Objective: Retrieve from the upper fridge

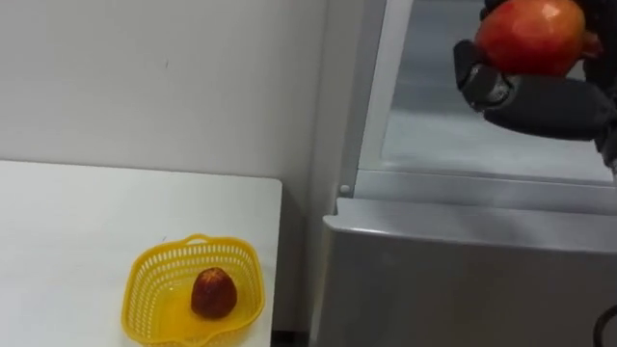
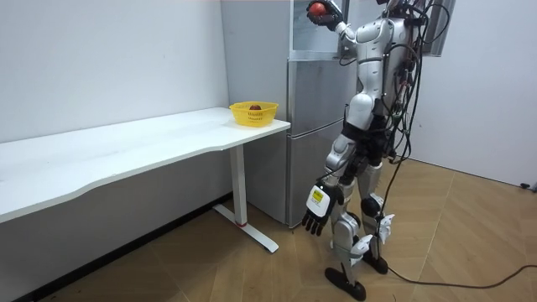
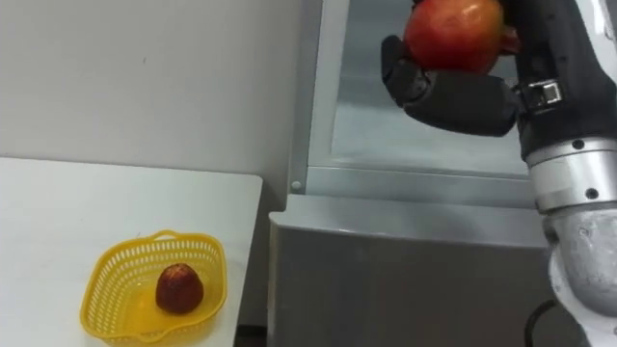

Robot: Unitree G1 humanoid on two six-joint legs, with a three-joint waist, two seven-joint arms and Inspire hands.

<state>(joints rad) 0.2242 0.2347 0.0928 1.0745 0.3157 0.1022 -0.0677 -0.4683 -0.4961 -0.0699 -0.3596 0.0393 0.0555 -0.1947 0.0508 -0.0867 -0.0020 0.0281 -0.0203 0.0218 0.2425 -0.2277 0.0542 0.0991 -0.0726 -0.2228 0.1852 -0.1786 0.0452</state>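
Pomegranate [image 1: 533,34] sits upper right, my right hand [image 1: 549,106] curled under it; hold looks shallow, so I fear a tilt rolls it off; left hand [image 2: 316,221] hangs relaxed, low in the room view.

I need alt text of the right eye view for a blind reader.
The right hand, fingers curled, holds a red fruit up before the open upper fridge; lower left, a yellow basket on a white table holds a darker fruit.

Head stereo pair looks down, close, at the fridge [image 1: 463,280] at 3 o'clock and table [image 1: 96,212] at 9; room camera, farther off, shares both
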